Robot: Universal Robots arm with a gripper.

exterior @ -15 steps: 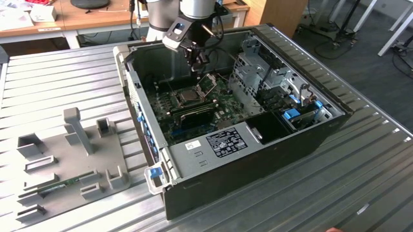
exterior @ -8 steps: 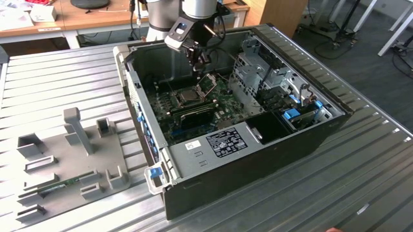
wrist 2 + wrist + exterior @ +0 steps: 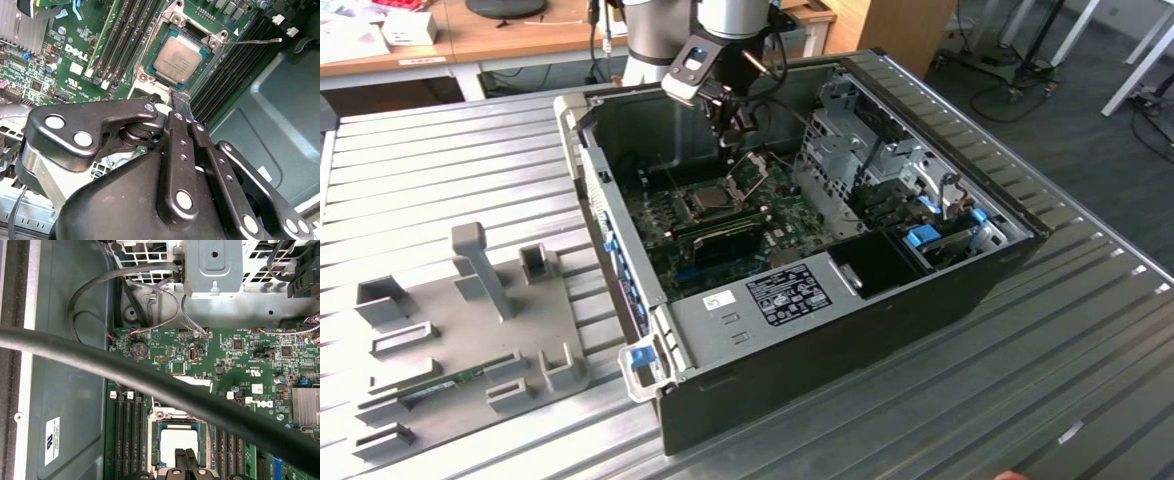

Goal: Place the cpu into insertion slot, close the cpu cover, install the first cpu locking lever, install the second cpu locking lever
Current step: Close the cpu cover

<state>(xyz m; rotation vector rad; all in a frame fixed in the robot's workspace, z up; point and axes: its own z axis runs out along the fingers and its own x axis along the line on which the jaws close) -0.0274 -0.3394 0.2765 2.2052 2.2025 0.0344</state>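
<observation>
cpu (image 3: 177,60) seated in insertion slot (image 3: 169,35), closed end effector (image 3: 175,98) just beside

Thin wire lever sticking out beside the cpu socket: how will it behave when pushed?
Probably springy, not stiff: the lever is a thin wire rod, long for its thickness. Likely slippery too: it is bare shiny metal, so a push could slide off. One end seems anchored beside the chip, so it should swing rather than shift.

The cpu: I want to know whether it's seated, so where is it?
In the second wrist view the cpu lies in the insertion slot on the green motherboard, between two banks of black memory slots, just beyond the gripper.
</observation>
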